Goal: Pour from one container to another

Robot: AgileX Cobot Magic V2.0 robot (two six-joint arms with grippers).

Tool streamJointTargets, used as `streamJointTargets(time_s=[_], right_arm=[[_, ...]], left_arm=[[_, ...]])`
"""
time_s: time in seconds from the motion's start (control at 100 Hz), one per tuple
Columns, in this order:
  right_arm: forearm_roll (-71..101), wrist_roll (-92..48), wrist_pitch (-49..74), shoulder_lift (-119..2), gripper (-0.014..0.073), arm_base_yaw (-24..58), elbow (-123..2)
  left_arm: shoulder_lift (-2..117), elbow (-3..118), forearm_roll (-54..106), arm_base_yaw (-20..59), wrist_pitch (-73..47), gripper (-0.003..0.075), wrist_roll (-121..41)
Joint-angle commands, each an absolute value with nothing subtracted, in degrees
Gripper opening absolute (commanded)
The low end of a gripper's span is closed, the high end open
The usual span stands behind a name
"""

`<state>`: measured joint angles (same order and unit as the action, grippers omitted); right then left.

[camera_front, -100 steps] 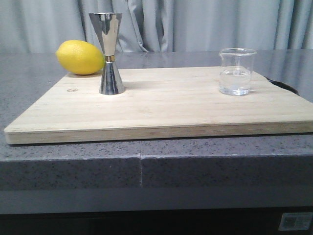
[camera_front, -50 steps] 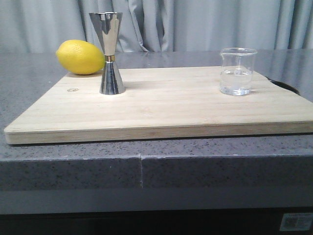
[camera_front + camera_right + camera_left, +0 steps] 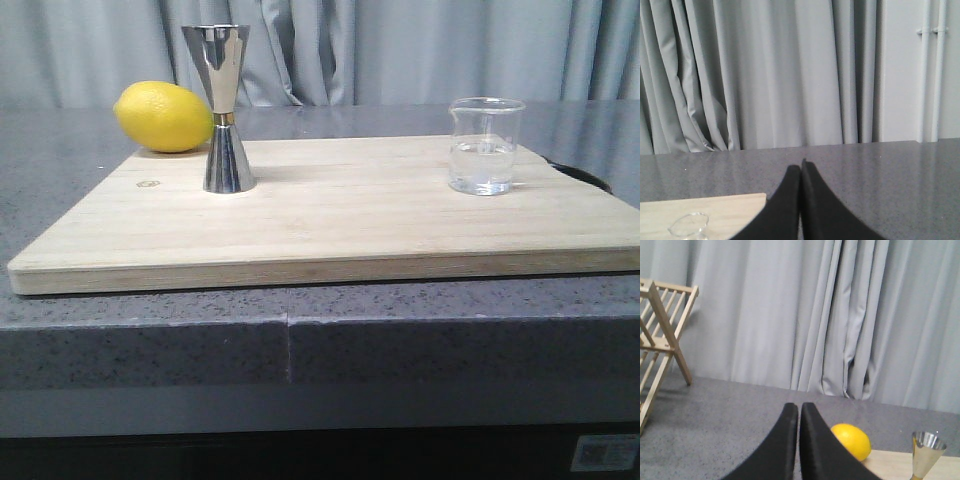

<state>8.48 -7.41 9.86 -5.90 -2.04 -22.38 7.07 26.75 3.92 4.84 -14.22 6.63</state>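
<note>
Though beside the jigger (image 3: 226, 110), lemon (image 3: 163, 117) far from beaker (image 3: 484, 146).

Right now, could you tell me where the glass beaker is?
In the front view, the beaker stands upright on the cutting board's right side, far from the jigger.

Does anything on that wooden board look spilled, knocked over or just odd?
Nothing stands out. The glass beaker stands upright with clear liquid inside, the steel jigger is upright too, and the wooden board around them looks dry. The lemon sits on the board's back left corner.
</note>
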Motion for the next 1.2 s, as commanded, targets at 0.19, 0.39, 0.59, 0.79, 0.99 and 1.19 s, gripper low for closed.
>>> streamJointTargets(time_s=[0.19, 0.39, 0.59, 0.79, 0.99, 1.19], right_arm=[[8.60, -7.42, 20.52, -19.58, -0.0055, -2.39, -40.31], [8.60, -7.42, 24.28, -27.79, -0.0055, -2.39, -47.45], [8.27, -7.88, 29.09, -36.96, -0.0055, -2.39, -51.99], [8.16, -7.88, 29.20, -44.61, -0.0055, -2.39, -54.18], [7.51, -9.52, 28.85, -50.83, -0.0055, -0.34, -56.49], [3.97, -9.52, 28.31, -54.56, -0.0055, 4.53, -57.86]], left_arm=[[23.19, 48.21, 4.78, 4.76, -28.93, -0.0019, 6.94], [31.67, 53.69, 5.76, 4.76, -28.11, -0.0019, 6.94], [37.68, 53.68, 5.65, 4.76, -25.57, -0.0018, -2.87], [42.66, 53.68, 5.75, 4.76, -26.35, -0.0018, -11.48], [46.76, 53.70, 15.39, 4.76, -27.43, -0.0018, -11.37], [48.30, 54.03, 21.57, 4.76, -27.46, -0.0018, -11.48]])
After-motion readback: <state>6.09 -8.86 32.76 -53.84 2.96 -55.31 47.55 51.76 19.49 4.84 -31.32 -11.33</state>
